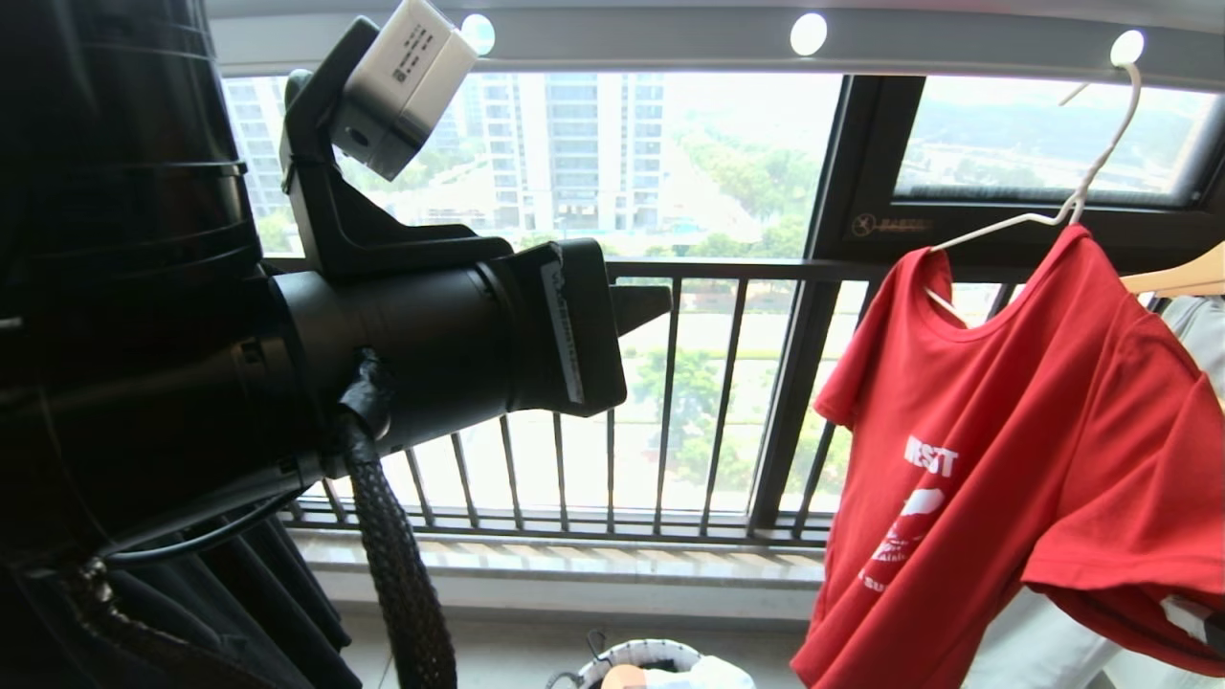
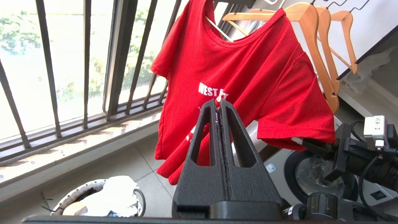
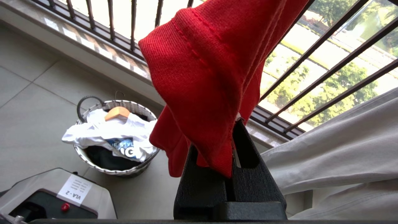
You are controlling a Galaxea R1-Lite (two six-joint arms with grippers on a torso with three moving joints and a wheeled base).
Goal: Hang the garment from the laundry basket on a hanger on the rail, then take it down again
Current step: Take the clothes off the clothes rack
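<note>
So your hanging half looks done to me; the red T-shirt [image 1: 1014, 459] sits on the white wire hanger [image 1: 1072, 206], and the hanger's hook is through one of the round holes in the grey rail [image 1: 670, 43] up top; the shirt hangs a bit lopsided, one shoulder lower than the other. What's left, as I read it, is the take-down.

Your right gripper [image 3: 234, 124] has its fingers clamped on the hem of the shirt's sleeve, down low beside a pale grey garment [image 3: 342, 146]; your left gripper [image 2: 219, 104] is pressed shut with nothing in it, held up in front of the shirt's chest print and apart from the cloth. So you've got one hand on the shirt and one free; I'd guess the free one goes for the hanger or the collar next.

The room: a balcony with a tiled floor [image 3: 37, 102]; a dark barred window railing [image 1: 670, 402] with trees and tower blocks beyond; wooden hangers [image 2: 320, 46] just beside the shirt. The laundry basket [image 3: 93, 155] stands on the floor near the railing, holding a white garment [image 3: 102, 130] with a wooden hanger end poking out and something dark underneath.
</note>
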